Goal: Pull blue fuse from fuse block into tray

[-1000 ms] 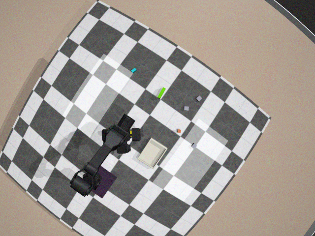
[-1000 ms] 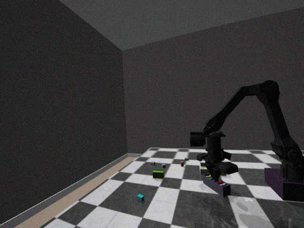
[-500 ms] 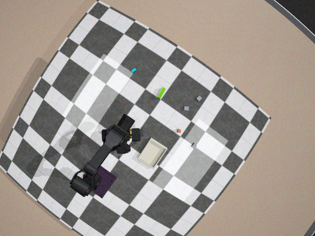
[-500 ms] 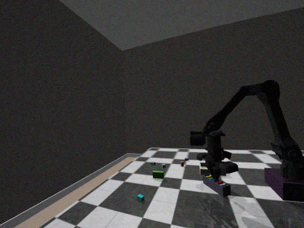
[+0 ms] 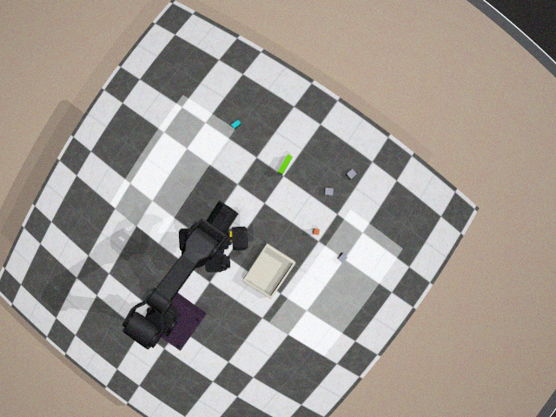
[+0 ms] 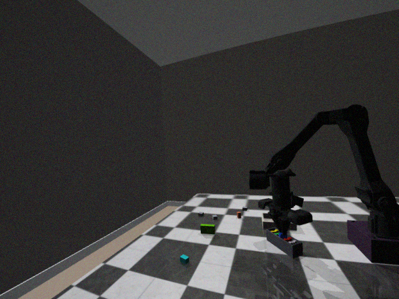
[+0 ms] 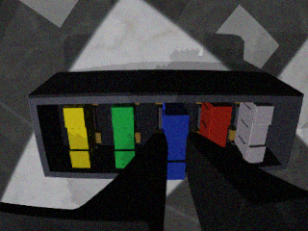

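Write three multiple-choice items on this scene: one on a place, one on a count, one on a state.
1. Which fuses flank the blue fuse in the block?
A. yellow and white
B. green and red
C. green and white

2. How many fuses does the block hold?
A. three
B. four
C. five

3. What is the claw doing?
A. shut on the blue fuse
B. wide open above the tray
C. shut on the red fuse

Answers:
1 B: in the wrist view the green fuse sits on one side of the blue one and the red fuse on the other.
2 C: the yellow fuse, green, blue, red and the white fuse stand in a row.
3 A: both dark fingers press the blue fuse's sides, while the tray lies apart from the claw.
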Controlling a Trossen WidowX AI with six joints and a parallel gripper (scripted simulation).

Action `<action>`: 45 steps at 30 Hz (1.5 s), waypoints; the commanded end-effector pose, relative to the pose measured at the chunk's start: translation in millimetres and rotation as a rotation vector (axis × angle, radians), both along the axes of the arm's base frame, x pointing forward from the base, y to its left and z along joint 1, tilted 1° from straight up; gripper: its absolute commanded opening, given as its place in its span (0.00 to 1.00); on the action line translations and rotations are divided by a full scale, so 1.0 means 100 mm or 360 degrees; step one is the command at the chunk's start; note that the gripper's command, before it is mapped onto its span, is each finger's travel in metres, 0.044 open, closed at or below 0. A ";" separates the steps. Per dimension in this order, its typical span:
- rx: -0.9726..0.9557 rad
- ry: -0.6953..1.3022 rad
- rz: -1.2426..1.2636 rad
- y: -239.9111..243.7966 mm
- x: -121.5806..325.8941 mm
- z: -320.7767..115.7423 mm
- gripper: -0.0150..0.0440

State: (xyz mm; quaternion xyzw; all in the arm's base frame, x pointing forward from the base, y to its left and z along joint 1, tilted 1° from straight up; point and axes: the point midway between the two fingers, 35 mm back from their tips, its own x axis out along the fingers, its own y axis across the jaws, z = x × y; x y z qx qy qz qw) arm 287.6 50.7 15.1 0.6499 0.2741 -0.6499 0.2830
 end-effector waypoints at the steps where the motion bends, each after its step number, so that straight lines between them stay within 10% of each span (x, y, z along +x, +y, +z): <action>1: 0.0002 -0.0008 -0.0001 0.00 0.01 0.04 0.25; 45: 0.0006 -0.0009 -0.0003 0.01 0.01 0.25 0.25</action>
